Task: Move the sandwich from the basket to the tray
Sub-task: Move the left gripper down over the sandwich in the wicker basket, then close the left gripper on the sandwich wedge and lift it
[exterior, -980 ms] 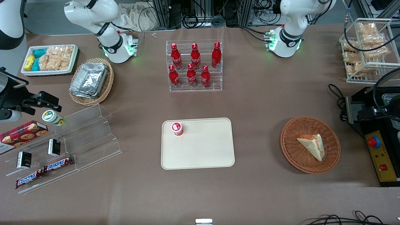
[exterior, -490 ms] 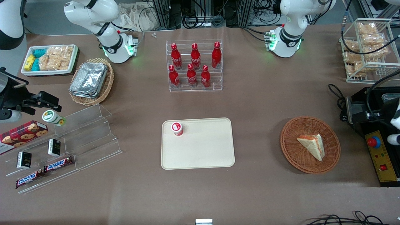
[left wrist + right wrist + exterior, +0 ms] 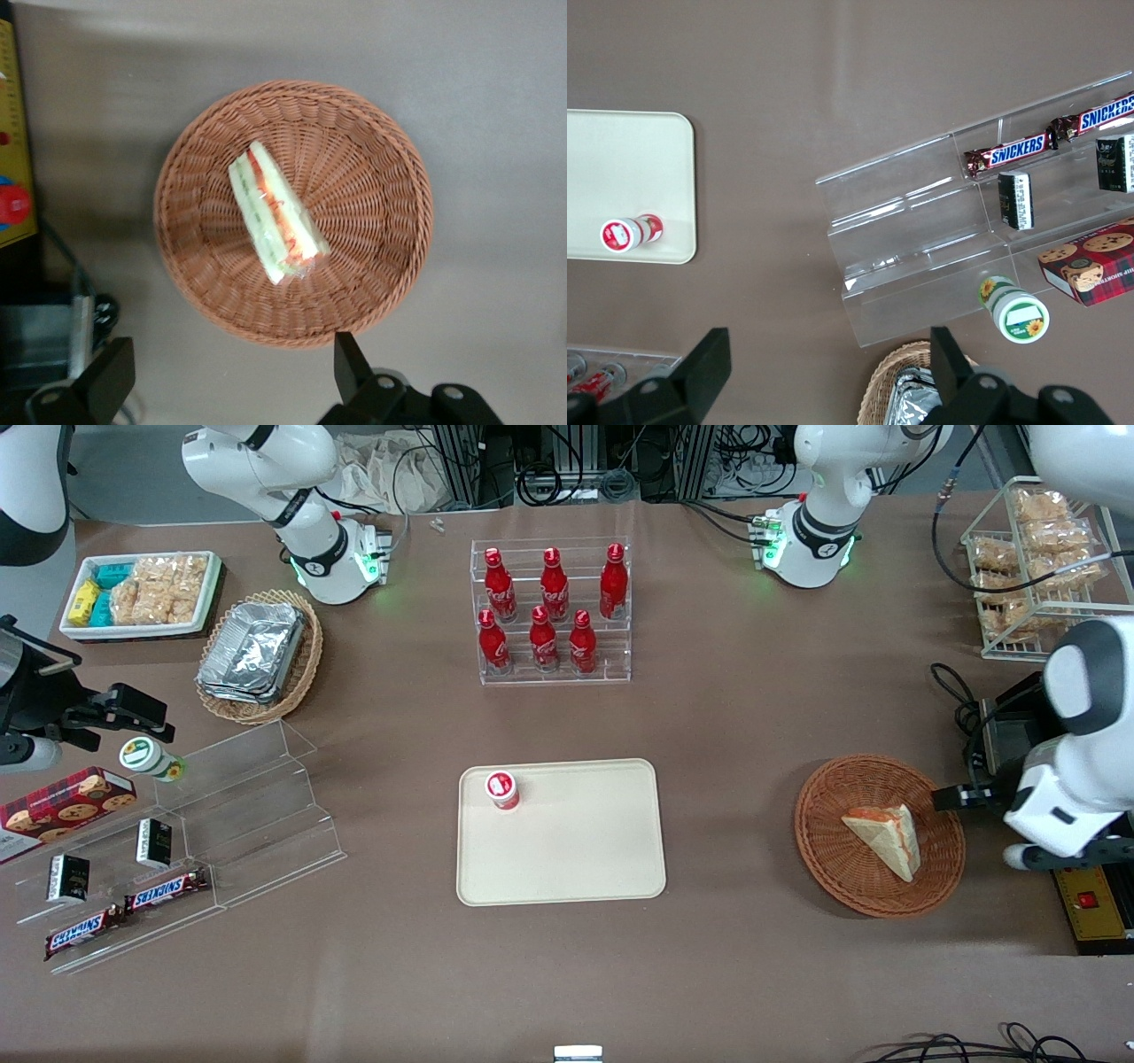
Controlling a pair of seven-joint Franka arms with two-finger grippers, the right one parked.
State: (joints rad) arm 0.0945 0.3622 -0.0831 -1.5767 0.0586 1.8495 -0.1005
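Observation:
The sandwich [image 3: 886, 837], a pale bread wedge with orange-red and green filling, lies in the round reddish-brown wicker basket [image 3: 828, 868] toward the working arm's end of the table. In the left wrist view the sandwich [image 3: 275, 212] rests near the middle of the basket [image 3: 390, 150]. My left gripper [image 3: 974, 828] hovers above the basket's rim on the working arm's side. It is open [image 3: 229, 372], fingers wide apart and holding nothing. The cream tray [image 3: 585, 859] lies mid-table, well apart from the basket, and its corner also shows in the right wrist view [image 3: 620, 150].
A small red-capped bottle [image 3: 501, 789] stands on the tray's corner. A black control box with a red button [image 3: 1085, 895] sits beside the basket under my arm. A rack of red bottles [image 3: 554, 615] and a wire rack of snacks [image 3: 1036, 567] stand farther from the camera.
My left arm has swung into view from the working arm's end of the table and now reaches the basket's rim. The sandwich, basket and tray have not moved.

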